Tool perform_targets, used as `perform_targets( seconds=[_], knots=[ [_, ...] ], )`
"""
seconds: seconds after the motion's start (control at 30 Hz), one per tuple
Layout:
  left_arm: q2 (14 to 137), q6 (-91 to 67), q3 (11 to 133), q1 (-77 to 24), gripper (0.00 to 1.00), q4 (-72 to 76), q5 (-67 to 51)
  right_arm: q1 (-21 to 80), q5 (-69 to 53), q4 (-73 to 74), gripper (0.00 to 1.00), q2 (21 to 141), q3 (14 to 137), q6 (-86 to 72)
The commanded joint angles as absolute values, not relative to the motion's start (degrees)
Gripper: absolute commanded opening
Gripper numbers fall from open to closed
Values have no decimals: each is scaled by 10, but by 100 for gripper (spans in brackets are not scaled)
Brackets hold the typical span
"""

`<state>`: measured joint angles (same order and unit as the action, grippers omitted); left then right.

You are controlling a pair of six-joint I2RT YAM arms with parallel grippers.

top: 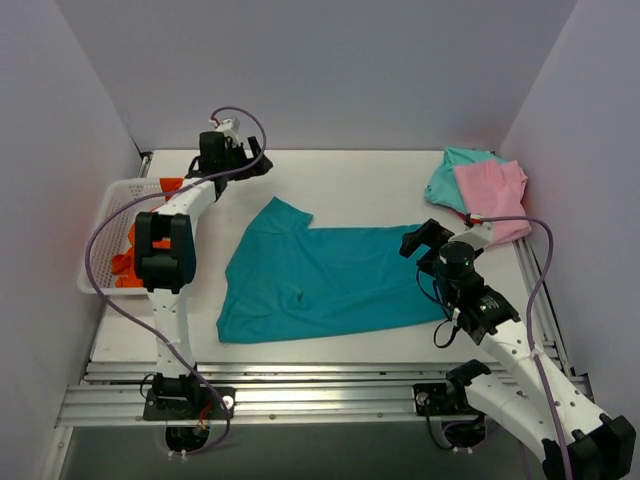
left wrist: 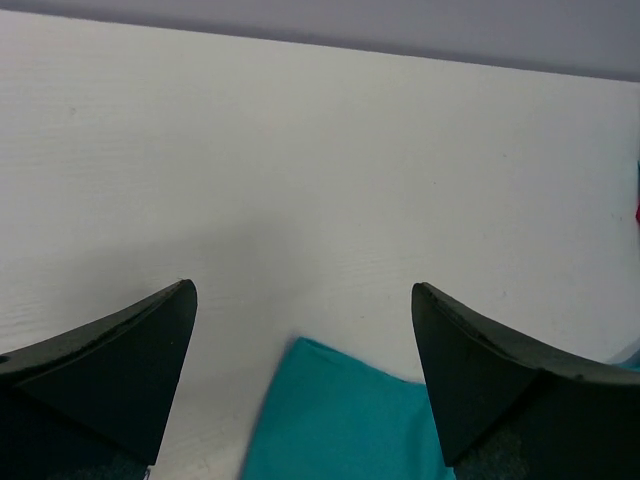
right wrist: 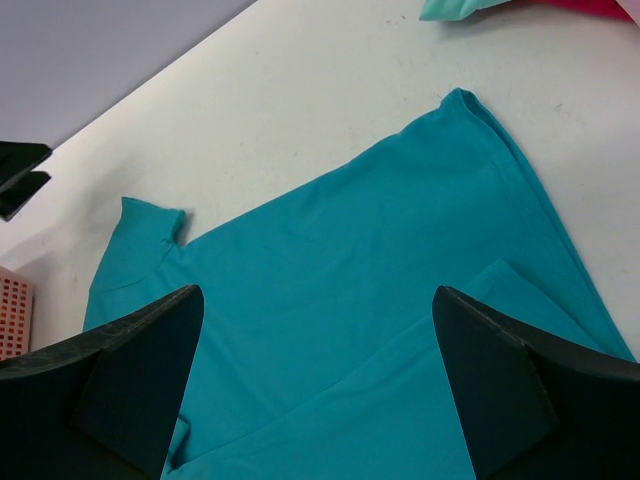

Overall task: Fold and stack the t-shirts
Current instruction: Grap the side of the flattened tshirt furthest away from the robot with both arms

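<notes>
A large teal-blue t-shirt (top: 320,280) lies spread on the white table, one sleeve pointing to the back left. My left gripper (top: 255,158) hovers open beyond that sleeve; in the left wrist view its jaws (left wrist: 303,290) stand wide over bare table with the teal sleeve tip (left wrist: 340,420) just below them. My right gripper (top: 425,238) is open above the shirt's right edge, and its wrist view shows the teal cloth (right wrist: 350,250) between the spread jaws (right wrist: 318,295). A pink t-shirt (top: 490,195) lies on a mint-green one (top: 450,175) at the back right. Orange cloth (top: 128,262) sits in the basket.
A white lattice basket (top: 112,205) stands at the table's left edge beside the left arm. Grey walls close in the back and both sides. Metal rails (top: 320,385) run along the near edge. A purple cable loops off each arm.
</notes>
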<state>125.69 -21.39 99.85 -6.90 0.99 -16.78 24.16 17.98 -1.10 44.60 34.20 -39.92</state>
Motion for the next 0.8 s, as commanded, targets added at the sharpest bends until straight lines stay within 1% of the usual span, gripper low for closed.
perform_targets(
  seconds=[0.0, 0.03, 0.17, 0.3, 0.33, 0.5, 0.7, 0.77],
  knots=[
    [1325, -221, 1096, -62, 97, -26, -250, 245, 200, -18, 94, 444, 351, -381],
    [1343, -227, 1104, -63, 100, -33, -246, 245, 201, -18, 94, 442, 352, -381],
    [1339, -264, 1072, -62, 100, -20, -232, 245, 214, -12, 94, 446, 356, -375],
    [1324, -272, 1011, -63, 100, -8, -227, 244, 218, -12, 95, 447, 355, -373],
    [1323, -274, 991, -64, 100, 15, -230, 244, 214, -15, 95, 448, 353, -373],
    [1332, -279, 965, -75, 100, 22, -235, 244, 207, -18, 95, 453, 351, -374],
    [1321, -289, 930, -91, 84, 15, -218, 244, 214, -13, 95, 448, 345, -381],
    [1317, -284, 924, -96, 82, 9, -209, 244, 214, -12, 95, 448, 345, -382]
  ],
)
